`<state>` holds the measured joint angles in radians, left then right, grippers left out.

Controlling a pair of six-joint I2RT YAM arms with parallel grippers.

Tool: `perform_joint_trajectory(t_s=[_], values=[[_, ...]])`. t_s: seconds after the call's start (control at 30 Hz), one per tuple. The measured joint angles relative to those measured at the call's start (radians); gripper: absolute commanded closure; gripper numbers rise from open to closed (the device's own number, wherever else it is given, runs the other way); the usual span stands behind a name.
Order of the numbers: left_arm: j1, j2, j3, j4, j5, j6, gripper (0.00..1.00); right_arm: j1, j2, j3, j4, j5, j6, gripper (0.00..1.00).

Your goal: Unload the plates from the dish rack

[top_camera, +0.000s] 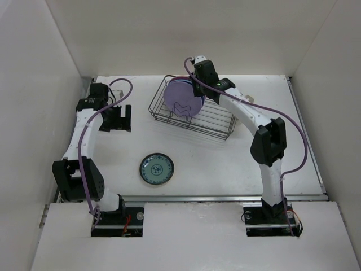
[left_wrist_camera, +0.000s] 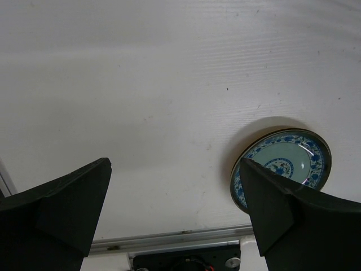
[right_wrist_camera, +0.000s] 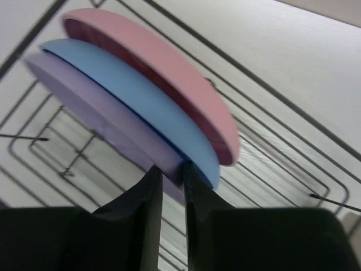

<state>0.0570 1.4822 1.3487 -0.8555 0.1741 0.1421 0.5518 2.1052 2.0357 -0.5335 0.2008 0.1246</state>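
right claw snug on lavender plate

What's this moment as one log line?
right gripper shut on lavender plate; left gripper open; teal plate on table; blue plate, pink plate in dish rack

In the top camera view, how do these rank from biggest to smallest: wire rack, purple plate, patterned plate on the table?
1. dish rack
2. lavender plate
3. teal patterned plate
The two plates look nearly alike, and the lavender one stands tilted, so their order is unsure.

White table enclosed by plain white walls.
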Motion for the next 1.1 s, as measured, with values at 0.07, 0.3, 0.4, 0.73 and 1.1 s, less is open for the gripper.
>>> perform_joint_trajectory(t_s=[0.07,0.3,0.4,0.73,1.1], values=[[0.000,0.005,0.000,0.000,0.000,0.000,0.04,-0.002,0.004,0.000,-0.004,0.006,-0.023,0.94],[0.000,0.009,0.000,-0.001,0.000,0.000,0.04,-0.011,0.031,-0.015,-0.020,0.014,-0.068,0.95],[0.000,0.009,0.000,-0.001,0.000,0.000,0.04,-0.006,0.031,-0.024,-0.016,0.016,-0.088,1.00],[0.000,0.009,0.000,-0.002,-0.002,0.000,0.04,0.000,-0.037,-0.137,0.063,0.032,-0.102,1.00],[0.000,0.009,0.000,-0.002,-0.002,0.000,0.04,0.020,-0.239,-0.187,0.130,0.117,-0.108,1.00]])
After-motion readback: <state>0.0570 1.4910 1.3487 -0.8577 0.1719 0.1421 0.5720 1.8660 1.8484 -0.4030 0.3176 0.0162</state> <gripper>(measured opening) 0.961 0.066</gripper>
